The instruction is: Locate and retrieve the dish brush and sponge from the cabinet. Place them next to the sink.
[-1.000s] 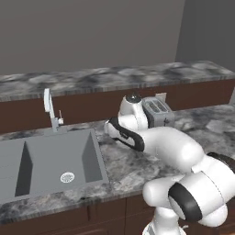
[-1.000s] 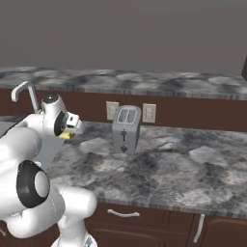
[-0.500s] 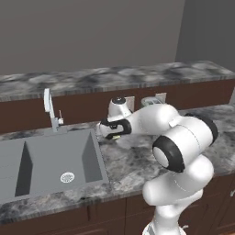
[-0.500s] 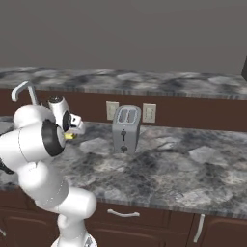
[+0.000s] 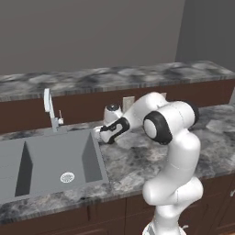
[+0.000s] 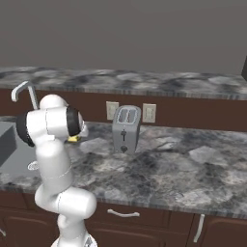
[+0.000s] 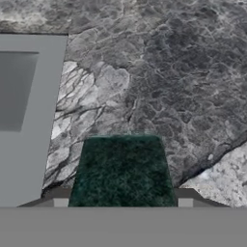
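Note:
The sponge (image 7: 123, 169) shows its dark green scouring face between my fingertips, held just above the marbled counter. A yellow sliver of the sponge (image 6: 73, 139) peeks from behind my arm. My gripper (image 5: 98, 132) (image 7: 123, 200) is shut on it, low over the counter beside the right rim of the grey sink (image 5: 90, 156) (image 7: 44, 120). The silver faucet (image 5: 48, 108) stands behind the basin. The dish brush is out of view.
A silver toaster (image 6: 125, 128) stands against the back wall to my right, with two wall outlets (image 6: 149, 112) behind it. The sink's drain (image 5: 67, 176) lies in the right basin. Lower brown cabinets run under the counter.
My arm has folded upward and the gripper has carried the sponge a little left, closer to the sink's right rim. The grip on the sponge is unchanged.

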Robot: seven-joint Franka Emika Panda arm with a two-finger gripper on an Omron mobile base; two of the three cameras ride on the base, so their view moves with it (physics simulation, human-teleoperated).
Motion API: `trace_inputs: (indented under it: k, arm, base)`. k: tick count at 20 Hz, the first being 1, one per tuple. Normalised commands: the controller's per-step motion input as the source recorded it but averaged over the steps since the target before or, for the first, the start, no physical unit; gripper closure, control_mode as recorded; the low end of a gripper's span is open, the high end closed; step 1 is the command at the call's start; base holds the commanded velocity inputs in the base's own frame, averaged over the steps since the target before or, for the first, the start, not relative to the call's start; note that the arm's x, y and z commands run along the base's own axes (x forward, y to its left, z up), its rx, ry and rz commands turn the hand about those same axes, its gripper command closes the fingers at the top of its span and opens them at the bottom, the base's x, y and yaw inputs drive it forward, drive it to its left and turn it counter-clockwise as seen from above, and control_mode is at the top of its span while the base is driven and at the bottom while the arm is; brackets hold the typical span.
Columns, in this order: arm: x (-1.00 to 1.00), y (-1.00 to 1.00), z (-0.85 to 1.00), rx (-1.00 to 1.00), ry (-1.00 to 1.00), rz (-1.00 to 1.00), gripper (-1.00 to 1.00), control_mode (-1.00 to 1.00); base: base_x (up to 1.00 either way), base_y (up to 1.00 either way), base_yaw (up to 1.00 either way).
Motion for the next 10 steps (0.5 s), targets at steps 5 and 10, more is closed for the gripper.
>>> trace_inputs:
  k: [5,10]
  arm:
    - [0.27,0.16,-0.28,0.01,0.0,0.0,-1.0,-1.0]
    - [0.06,0.05,-0.09,0.0,-0.03,0.0,-1.0,-1.0]
  base:
    - [0.0,0.0,0.0]
    - [0.0,0.0,0.0]
